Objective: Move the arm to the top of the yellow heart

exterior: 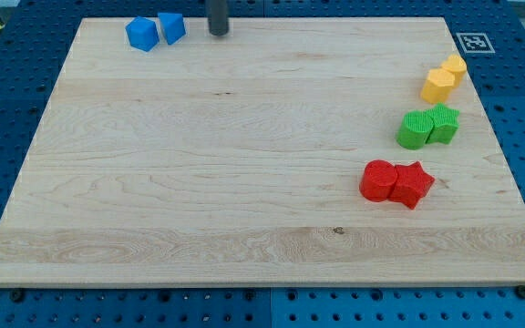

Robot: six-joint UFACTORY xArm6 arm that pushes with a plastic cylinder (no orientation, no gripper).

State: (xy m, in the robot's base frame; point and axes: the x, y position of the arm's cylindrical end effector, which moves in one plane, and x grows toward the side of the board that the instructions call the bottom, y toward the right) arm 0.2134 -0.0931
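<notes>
The yellow heart [437, 86] lies near the board's right edge, touching a larger yellow block just below and to its left. My tip [218, 33] stands at the view's top, left of centre, far to the left of the yellow heart. It is just right of a blue triangular block, which touches a second blue block [141, 34].
A green round block [415, 130] touches a green star-like block [443, 124] below the yellow pair. A red round block [377, 180] touches a red star [412, 185] lower down. The wooden board [199, 182] lies on a blue pegboard; a marker tag [471, 42] sits at the top right.
</notes>
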